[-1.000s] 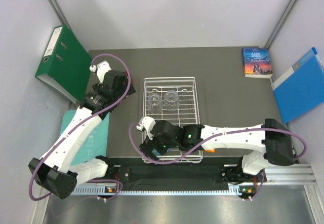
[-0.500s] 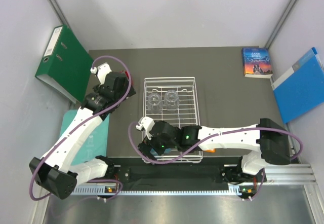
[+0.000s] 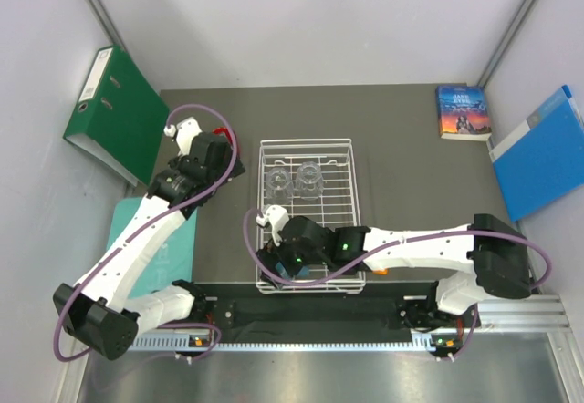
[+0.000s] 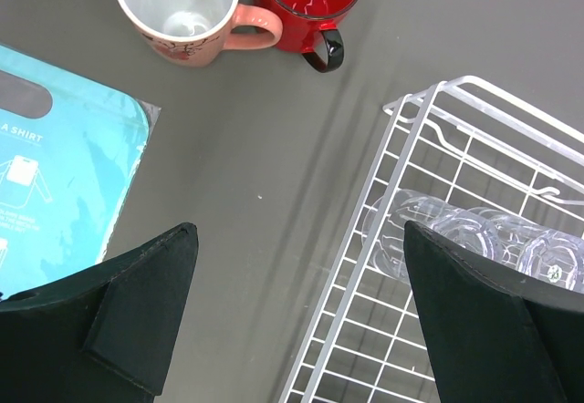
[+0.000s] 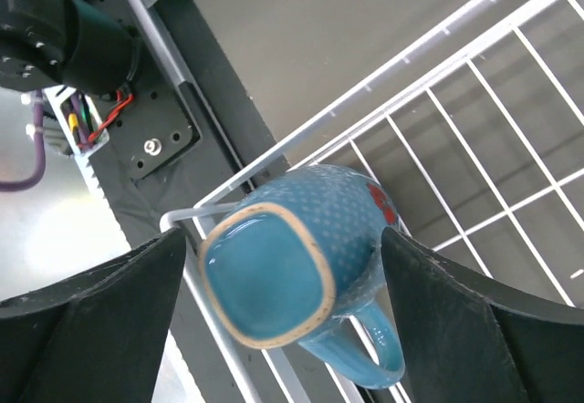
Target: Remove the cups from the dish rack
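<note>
The right tool (image 5: 283, 280) is hovering, jaws apart, around the blue mug (image 5: 306, 230) in the near-left corner of the rack (image 5: 411, 91). The left tool (image 4: 301, 316) is gaping wide over the bench (image 4: 274, 166), the pink mug (image 4: 178, 11) and red mug (image 4: 306, 2) standing beyond it

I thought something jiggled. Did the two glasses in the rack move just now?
No. The glasses stand side by side in the same squares of the rack's far half as a second ago.

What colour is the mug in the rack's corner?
The mug is light blue with a pale tan rim, clearest in the right wrist view.
</note>
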`<state>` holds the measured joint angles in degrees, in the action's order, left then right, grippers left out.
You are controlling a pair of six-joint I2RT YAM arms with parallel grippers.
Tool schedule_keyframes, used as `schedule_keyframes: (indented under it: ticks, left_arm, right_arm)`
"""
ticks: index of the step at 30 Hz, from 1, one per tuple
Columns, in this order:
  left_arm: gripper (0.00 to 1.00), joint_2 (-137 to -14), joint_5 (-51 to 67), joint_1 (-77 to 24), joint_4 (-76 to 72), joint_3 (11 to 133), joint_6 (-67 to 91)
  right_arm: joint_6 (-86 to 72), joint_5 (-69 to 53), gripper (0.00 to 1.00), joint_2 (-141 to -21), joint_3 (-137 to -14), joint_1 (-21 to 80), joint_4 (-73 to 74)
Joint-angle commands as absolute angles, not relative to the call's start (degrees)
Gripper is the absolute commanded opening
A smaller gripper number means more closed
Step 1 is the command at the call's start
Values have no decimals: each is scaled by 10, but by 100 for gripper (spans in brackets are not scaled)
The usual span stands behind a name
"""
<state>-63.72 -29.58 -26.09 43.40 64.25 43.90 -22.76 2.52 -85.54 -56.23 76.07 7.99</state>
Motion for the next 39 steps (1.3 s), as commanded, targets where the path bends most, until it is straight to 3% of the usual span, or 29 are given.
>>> schedule_keyframes:
  ticks: [1,8,12,20,26,29,39]
  left_arm:
    - [99,-626,-295,-263,407,640,446]
    - [99,-628,-293,-265,405,635,446]
    - [99,-628,-293,-264,404,632,444]
    - [99,-628,-294,-264,405,630,440]
    - [99,-633,-293,-264,403,628,439]
    - [99,-635,-291,-265,400,628,439]
    - [99,-642,-294,-263,391,637,435]
  right_arm:
    - [-258,33,85,-833,-543,751,46]
    - [-268,43,78,-844,-538,751,57]
    - [-270,56,68,-861,-548,751,83]
    - [-266,78,64,-892,-560,754,141]
    - [-268,97,29,-896,-561,754,165]
    - [-265,123,2,-889,-577,755,191]
    - [-234,185,0,-854,-637,755,279]
